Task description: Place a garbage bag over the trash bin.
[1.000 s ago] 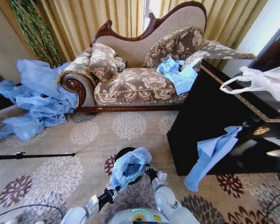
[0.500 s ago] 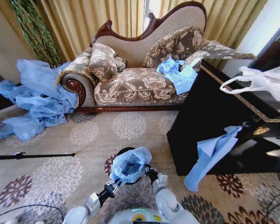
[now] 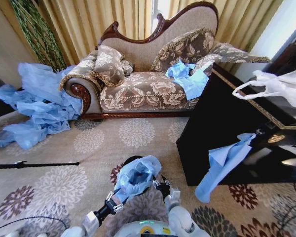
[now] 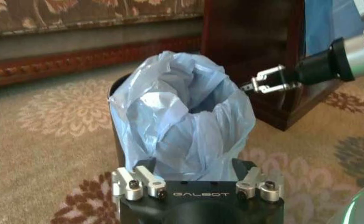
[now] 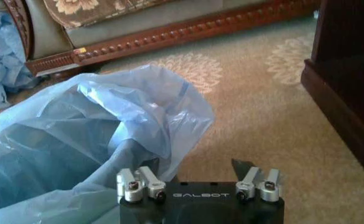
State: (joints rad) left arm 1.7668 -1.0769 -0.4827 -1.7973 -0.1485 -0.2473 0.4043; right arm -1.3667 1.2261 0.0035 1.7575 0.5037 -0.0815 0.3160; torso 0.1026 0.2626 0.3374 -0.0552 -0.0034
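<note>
The small black trash bin stands on the patterned carpet just in front of me. The light blue garbage bag lies bunched over its mouth and spills down its near side. In the left wrist view the garbage bag billows above the trash bin's rim. My left gripper is at the bag's near lower edge, open around the plastic, which runs down between its fingers. My right gripper hangs just right of the bag, apart from it. Seen from the left wrist, the right gripper is open with nothing in it.
A dark wooden cabinet stands close on the right, with a blue sheet hanging off it and a white bag on top. Behind is a floral sofa. Blue sheeting is heaped at the left, and a black rod lies on the carpet.
My left gripper has opened and risen slightly, letting go of the bag's edge. My right gripper has shifted slightly back and to the right, off the bag.
</note>
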